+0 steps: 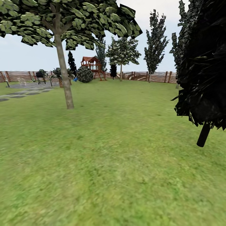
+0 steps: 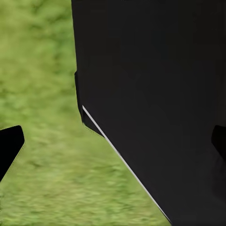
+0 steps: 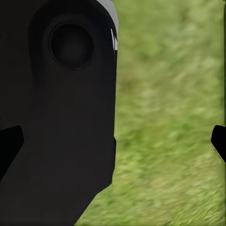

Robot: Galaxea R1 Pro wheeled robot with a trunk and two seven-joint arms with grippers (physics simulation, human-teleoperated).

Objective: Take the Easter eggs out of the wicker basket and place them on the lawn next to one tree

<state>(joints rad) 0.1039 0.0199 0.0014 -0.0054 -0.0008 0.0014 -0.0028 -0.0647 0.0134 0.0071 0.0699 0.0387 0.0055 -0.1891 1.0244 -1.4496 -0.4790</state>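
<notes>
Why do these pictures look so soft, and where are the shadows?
Head view: flat, even light, no cast shadow under the tree; the lawn smears into blur up close. Left wrist view: grass is blurred beside a featureless black robot body. Right wrist view: the same soft grass.

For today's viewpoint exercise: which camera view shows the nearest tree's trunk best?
The head view: the tree stands whole on the lawn, trunk bare to the grass. Both wrist views show blurred grass beside dark robot bodywork.
</notes>
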